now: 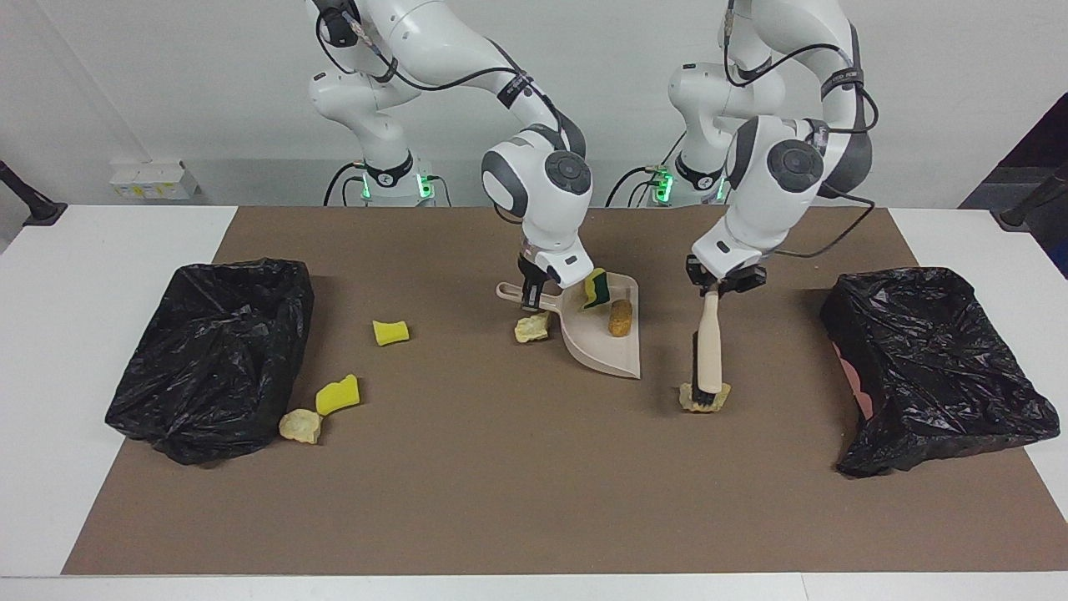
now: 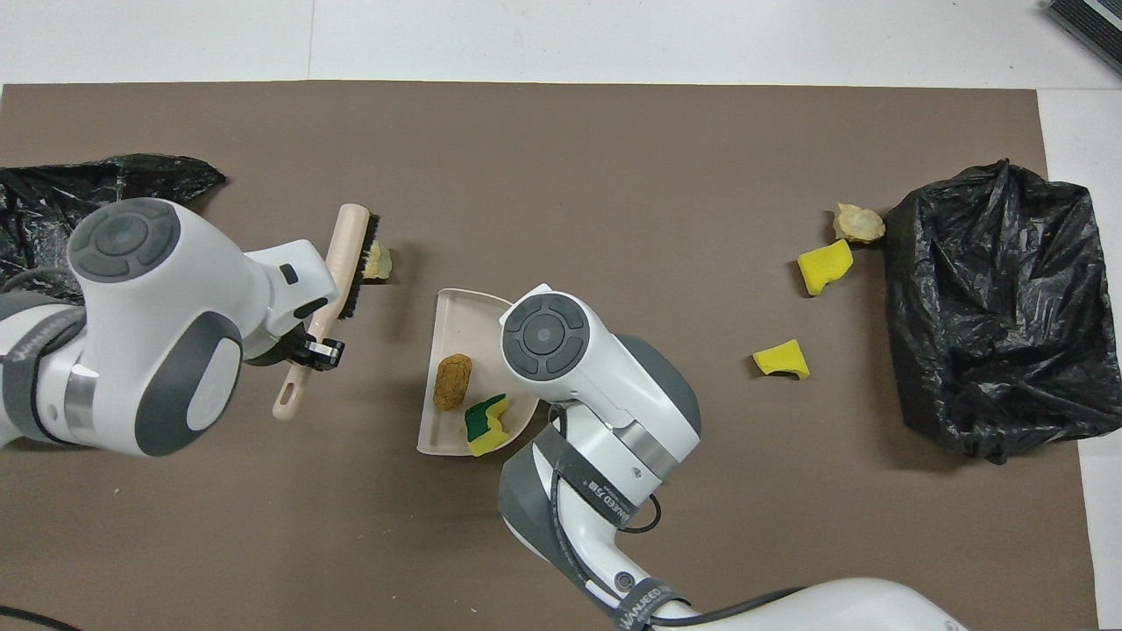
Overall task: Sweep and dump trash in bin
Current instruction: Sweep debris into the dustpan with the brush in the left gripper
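Note:
My right gripper [image 1: 531, 296] is shut on the handle of the beige dustpan [image 1: 601, 346], which rests on the brown mat. In the pan lie a green-and-yellow sponge piece [image 1: 596, 288] and a brown bread chunk [image 1: 619, 317]. A tan chunk [image 1: 531, 328] lies just below the handle, outside the pan. My left gripper [image 1: 719, 286] is shut on the beige-handled brush [image 1: 710, 334], its bristles on another tan chunk [image 1: 705, 399]. Two yellow sponge pieces [image 1: 390, 332] [image 1: 337, 395] and a tan chunk [image 1: 300, 426] lie toward the right arm's end.
A black-bagged bin [image 1: 213, 355] stands at the right arm's end, close to the loose scraps. A second black-bagged bin [image 1: 926, 359] stands at the left arm's end. The brown mat [image 1: 501, 484] covers the white table.

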`<state>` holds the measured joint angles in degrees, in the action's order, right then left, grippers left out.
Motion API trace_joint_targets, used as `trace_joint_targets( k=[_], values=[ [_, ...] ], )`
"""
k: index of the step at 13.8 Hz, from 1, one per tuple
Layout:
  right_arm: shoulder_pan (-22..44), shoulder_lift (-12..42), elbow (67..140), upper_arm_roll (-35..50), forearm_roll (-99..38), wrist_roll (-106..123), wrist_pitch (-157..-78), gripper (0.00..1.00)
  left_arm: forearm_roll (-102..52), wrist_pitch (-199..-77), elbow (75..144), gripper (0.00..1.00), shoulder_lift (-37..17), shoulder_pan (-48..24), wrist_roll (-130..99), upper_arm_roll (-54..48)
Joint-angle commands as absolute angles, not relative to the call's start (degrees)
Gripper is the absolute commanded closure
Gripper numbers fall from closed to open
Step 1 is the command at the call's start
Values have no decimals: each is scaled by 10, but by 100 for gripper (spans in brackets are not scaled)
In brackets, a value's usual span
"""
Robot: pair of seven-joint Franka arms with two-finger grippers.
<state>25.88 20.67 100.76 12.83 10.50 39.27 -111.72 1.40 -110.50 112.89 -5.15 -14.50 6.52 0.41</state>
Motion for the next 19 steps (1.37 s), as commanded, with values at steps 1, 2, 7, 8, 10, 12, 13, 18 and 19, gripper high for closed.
trace_joint_targets(
  k=[1,2,7,8,10,12,13,18,19],
  values=[
    [251,207,1009,132,107,399,-1128,100,74,-1127,1063,100,-130,-131,165,21],
    [250,206,1009,132,107,399,-1128,100,82,-1152,1061,100,-142,-118,196,24],
    [250,207,1011,132,108,395,-1126,100,122,-1171,1084,100,-146,-95,335,24],
    [250,207,1011,132,107,395,-1127,100,121,-1169,1104,100,-133,-96,348,24],
    [249,207,1012,132,107,395,-1130,100,114,-1125,1123,100,-117,-102,354,18],
    [248,207,1012,132,107,396,-1132,100,77,-1057,1128,100,-105,-109,380,13],
    [247,208,1012,132,107,396,-1133,100,31,-1023,1131,100,-99,-114,397,14],
    [236,207,1026,133,107,396,-1156,100,-67,-1016,1204,100,-51,-184,252,7],
    [232,203,1046,133,105,396,-1182,100,-102,-1017,1199,100,-52,-198,191,4]
  ],
)
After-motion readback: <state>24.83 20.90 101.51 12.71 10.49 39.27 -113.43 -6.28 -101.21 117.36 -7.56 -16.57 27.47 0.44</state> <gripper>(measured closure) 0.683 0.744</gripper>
